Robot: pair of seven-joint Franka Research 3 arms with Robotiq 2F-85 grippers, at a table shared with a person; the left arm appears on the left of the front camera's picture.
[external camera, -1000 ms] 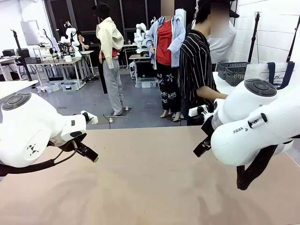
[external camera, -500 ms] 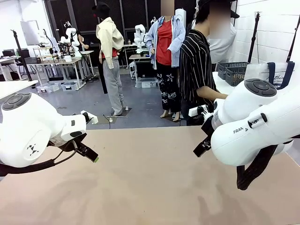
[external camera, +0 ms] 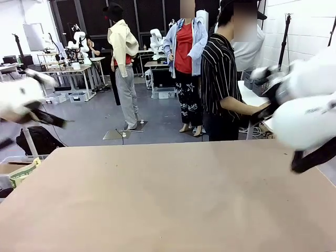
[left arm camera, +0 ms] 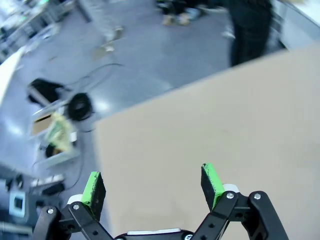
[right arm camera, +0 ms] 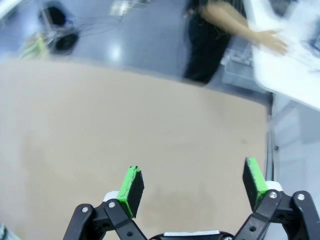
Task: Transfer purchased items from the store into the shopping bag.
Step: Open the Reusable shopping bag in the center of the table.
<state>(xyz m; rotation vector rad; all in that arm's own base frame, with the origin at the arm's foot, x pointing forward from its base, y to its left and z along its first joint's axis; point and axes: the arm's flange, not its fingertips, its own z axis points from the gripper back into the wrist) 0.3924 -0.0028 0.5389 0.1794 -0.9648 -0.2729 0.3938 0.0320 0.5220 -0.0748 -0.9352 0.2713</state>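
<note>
Risk: the right arm (external camera: 304,113) shows blurred at the far right, close to the person's forearm (external camera: 247,107); a wide swing could strike it or the white side table (right arm camera: 295,75) where the person's hand (right arm camera: 270,40) rests.

Risk: the flat tan table (external camera: 168,194) lies bare under both pincers, so closing here would grip air.

Left pincer (left arm camera: 152,185): fully spread, green pads (left arm camera: 94,192) touching nothing.

Right pincer (right arm camera: 193,180): likewise released, holding nothing.

Store basket: on the white side table, partly behind the right arm. Shopping bag, purchased items: cannot place them.
</note>
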